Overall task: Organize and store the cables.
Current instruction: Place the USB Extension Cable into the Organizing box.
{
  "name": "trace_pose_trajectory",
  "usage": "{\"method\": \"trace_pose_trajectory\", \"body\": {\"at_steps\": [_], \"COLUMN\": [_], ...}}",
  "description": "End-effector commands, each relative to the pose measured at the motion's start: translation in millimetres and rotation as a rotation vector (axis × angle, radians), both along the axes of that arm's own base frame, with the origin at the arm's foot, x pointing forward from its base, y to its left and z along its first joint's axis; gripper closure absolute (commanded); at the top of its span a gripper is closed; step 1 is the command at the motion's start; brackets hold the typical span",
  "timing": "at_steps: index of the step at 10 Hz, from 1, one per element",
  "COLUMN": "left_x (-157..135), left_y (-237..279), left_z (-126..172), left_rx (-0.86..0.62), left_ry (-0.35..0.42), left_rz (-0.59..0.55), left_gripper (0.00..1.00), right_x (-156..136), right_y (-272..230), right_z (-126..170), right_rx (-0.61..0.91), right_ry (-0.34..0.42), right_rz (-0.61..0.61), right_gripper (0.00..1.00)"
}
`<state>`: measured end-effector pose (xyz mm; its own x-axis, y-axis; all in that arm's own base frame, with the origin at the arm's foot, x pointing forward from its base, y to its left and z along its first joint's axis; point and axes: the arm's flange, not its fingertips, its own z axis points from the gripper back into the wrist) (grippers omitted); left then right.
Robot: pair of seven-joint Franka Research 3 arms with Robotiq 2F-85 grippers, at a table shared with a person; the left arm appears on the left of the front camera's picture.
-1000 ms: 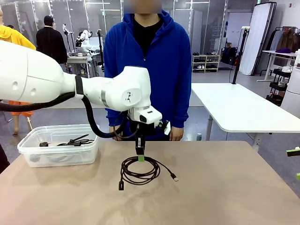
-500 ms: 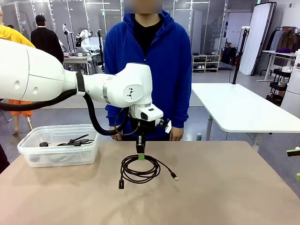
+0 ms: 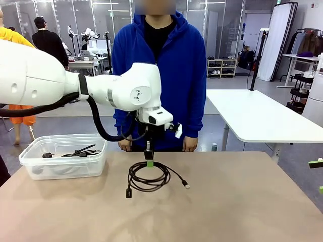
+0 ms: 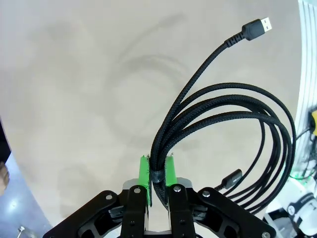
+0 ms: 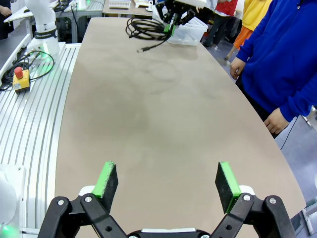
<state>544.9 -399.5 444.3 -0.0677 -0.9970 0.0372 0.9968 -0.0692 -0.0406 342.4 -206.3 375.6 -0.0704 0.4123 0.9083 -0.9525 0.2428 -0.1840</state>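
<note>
A: Any writing, label or number you can make out anywhere?

B: None. There is a small dark mark on the round joint cap of the white robot arm (image 3: 137, 92), mid-frame in the front view, but it is too small to read.

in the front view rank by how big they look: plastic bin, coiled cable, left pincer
1. plastic bin
2. coiled cable, held by the pincer
3. left pincer, shut on the coil; it looks smallest
</note>
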Motion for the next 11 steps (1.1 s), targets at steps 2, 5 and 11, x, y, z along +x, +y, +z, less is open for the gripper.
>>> {"method": "trace_pose_trajectory", "body": {"at_steps": [2, 5, 11], "left_x": [-7.1, -2.5, 22.9], "left_y": [70.5, 144.5, 311.8], "left_z": [54.9, 79.5, 84.0], "left_rx": [-0.065, -0.108, -0.154], "left_ry": [0.018, -0.101, -0.193], "left_rz": [-0.086, -0.097, 0.073], "left_gripper": [0.86, 0.86, 0.86], "right_x": [0.5, 0.5, 0.5], "right_y": [1.6, 1.6, 1.6], "right_z": [2.9, 2.9, 2.9], "right_rx": [-0.002, -0.002, -0.002], "right_ry": [0.009, 0.009, 0.009], "right_rz": [-0.015, -0.015, -0.015], "right_gripper": [0.00, 0.00, 0.00]}}
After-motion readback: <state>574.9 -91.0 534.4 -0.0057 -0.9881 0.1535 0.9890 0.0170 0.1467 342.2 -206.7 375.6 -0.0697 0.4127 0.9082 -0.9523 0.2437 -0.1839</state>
